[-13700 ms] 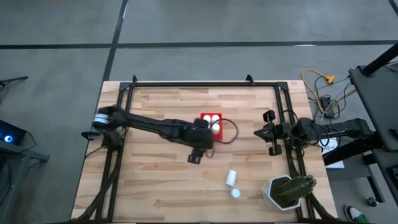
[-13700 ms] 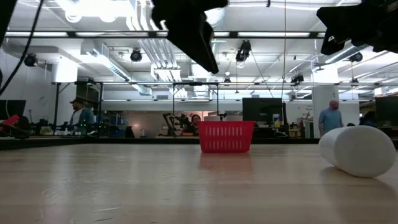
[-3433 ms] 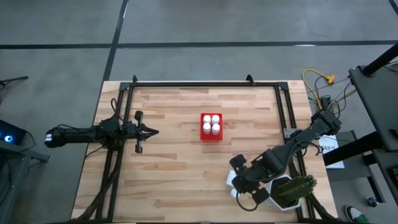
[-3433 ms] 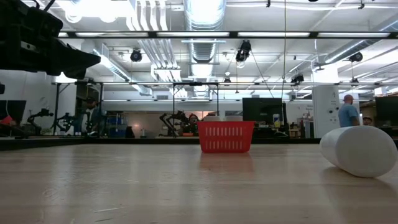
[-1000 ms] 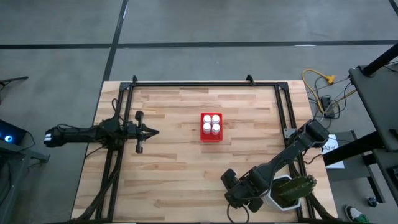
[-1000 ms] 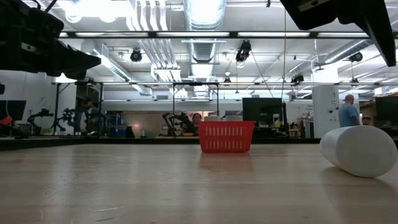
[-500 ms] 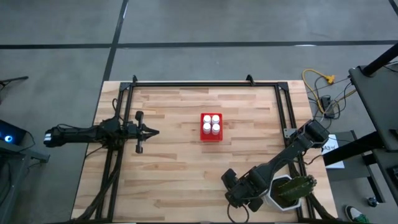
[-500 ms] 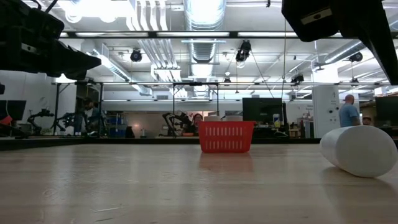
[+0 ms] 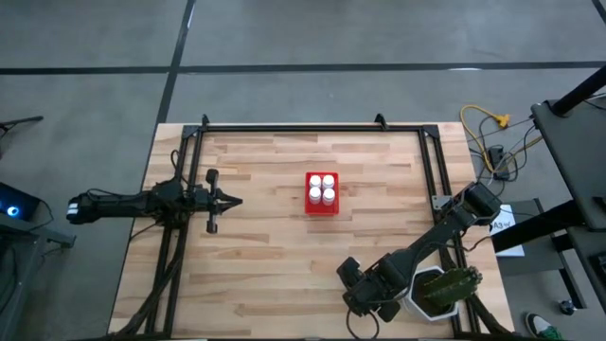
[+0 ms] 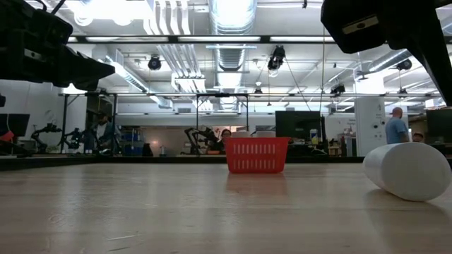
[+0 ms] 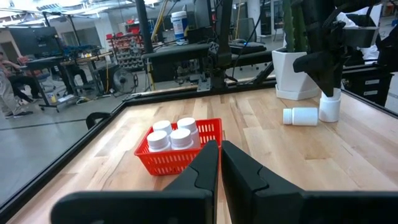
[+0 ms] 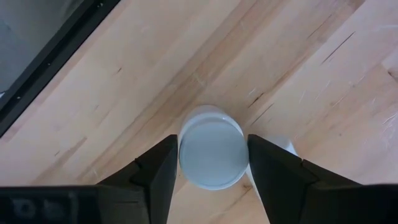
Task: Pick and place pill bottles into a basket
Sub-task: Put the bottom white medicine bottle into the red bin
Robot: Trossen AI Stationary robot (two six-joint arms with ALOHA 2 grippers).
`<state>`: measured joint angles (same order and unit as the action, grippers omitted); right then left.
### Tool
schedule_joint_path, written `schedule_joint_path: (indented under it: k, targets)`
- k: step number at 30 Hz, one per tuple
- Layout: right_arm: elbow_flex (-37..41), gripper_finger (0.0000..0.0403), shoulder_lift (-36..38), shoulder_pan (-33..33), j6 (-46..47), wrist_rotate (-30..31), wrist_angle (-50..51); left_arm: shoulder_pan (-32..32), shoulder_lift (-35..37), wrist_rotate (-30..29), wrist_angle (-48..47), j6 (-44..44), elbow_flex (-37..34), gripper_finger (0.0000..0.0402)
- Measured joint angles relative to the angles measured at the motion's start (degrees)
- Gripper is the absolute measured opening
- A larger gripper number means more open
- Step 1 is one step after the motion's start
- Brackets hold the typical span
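The left gripper (image 9: 230, 199) waits clenched shut, empty, at the table's left side, well apart from the work. At mid-table the red basket (image 9: 322, 193) holds four pill bottles (image 11: 172, 135). Near the front right corner the right gripper (image 12: 212, 163) points straight down, its released fingers (image 12: 155, 171) flanking the round white cap of an upright pill bottle (image 12: 212, 155), axis vertical; a lying bottle (image 11: 300, 116) rests just beside.

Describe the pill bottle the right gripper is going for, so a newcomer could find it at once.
Start at the white pot with the green plant by the table's near right corner. Two loose pill bottles sit beside it. The target is the upright bottle, standing between the right gripper's open fingers; the other bottle lies on its side.
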<state>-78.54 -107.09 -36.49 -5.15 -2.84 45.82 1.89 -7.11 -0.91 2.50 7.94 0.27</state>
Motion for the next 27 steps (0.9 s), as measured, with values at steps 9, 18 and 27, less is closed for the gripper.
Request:
schedule_joint_path:
  k: [9,18,27]
  targets:
    - [0.6,0.0179,0.0,0.0,0.0,0.0,-0.4,0.0,0.0,0.0,0.0,0.0,0.0,0.0002]
    - [0.8,0.0155,0.0,0.0,0.1,-0.2,-1.7,0.0,0.0,0.0,0.0,0.0,0.0,0.0002]
    - [0.7,0.0147,0.0,0.0,0.5,-0.2,-1.6,0.0,0.0,0.0,0.0,0.0,0.0,0.0002]
